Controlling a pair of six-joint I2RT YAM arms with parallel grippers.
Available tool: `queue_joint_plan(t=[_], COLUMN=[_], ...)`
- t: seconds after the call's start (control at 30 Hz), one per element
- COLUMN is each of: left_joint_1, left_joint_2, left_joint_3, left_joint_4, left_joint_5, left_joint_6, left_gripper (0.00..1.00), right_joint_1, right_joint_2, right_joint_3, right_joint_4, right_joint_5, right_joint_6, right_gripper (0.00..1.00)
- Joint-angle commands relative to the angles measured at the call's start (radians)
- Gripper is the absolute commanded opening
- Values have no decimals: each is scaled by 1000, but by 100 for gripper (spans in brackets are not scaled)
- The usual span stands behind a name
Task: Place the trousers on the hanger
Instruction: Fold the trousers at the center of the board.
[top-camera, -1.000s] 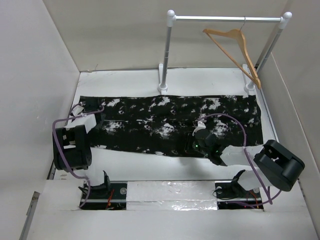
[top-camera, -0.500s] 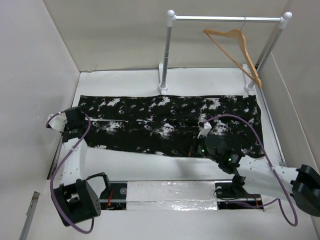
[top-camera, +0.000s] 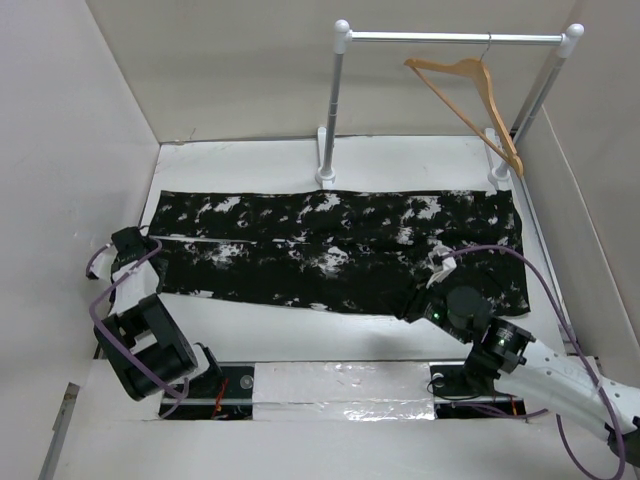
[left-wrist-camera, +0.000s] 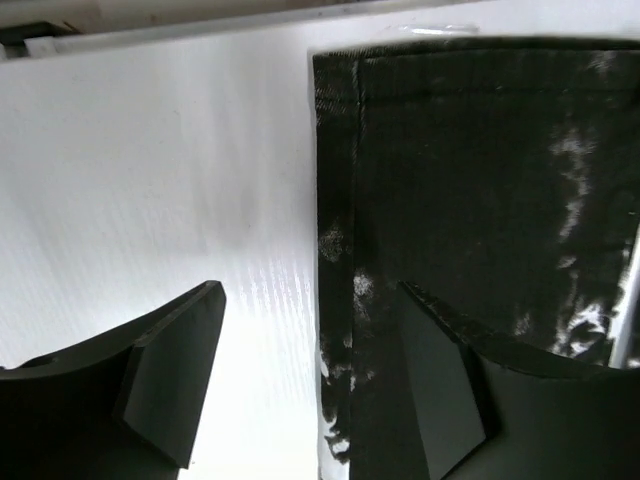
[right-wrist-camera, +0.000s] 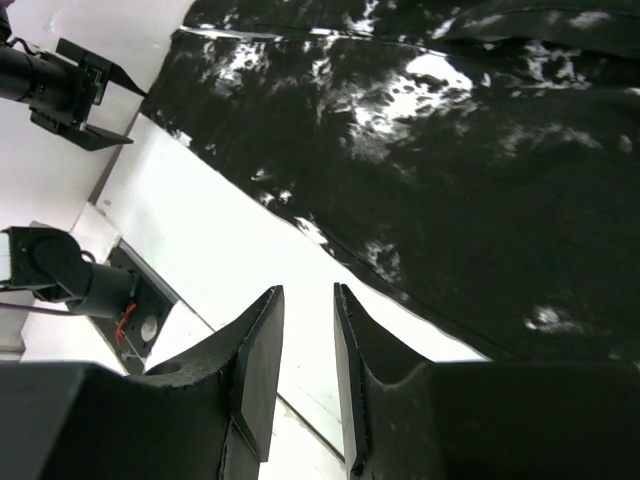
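Note:
The trousers (top-camera: 340, 250), black with white splatter marks, lie flat and spread lengthwise across the white table. The wooden hanger (top-camera: 470, 90) hangs by its hook on the rack's rail at the back right, far from both grippers. My left gripper (top-camera: 138, 246) is at the trousers' left end. In the left wrist view it (left-wrist-camera: 310, 292) stands open, straddling the hem (left-wrist-camera: 335, 250), with one finger (left-wrist-camera: 440, 390) over the fabric and the other over bare table. My right gripper (top-camera: 416, 306) hovers at the trousers' near edge (right-wrist-camera: 420, 150), open (right-wrist-camera: 303, 297) by a narrow gap with nothing in it.
The white and silver rack (top-camera: 335, 110) stands at the back of the table on two feet. White walls close in on the left and right. Both arm bases and a foil-covered strip (top-camera: 340, 385) line the near edge. Purple cables loop off each wrist.
The left gripper slid left off the trousers to their end and opened wide. The right gripper rose higher over the trousers' front edge, shut briefly, then reopened slightly.

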Motion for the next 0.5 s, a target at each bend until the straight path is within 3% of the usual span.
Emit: queue_joint_plan(t=[0.0, 0.37, 0.47], left_joint_1=[3, -30, -30], left_joint_2=[21, 133, 161], left_joint_3=[2, -58, -48], left_joint_4=[23, 158, 172], left_joint_5=[9, 33, 41], left_joint_6=[7, -62, -69], left_gripper=[66, 47, 31], right_joint_1=[10, 10, 10], right_joint_2=[-18, 77, 57], right_joint_3=[-24, 20, 17], right_joint_4=[-56, -62, -78], right_joint_5=[28, 32, 60], right_joint_6=[7, 24, 38], right_gripper=[33, 33, 34])
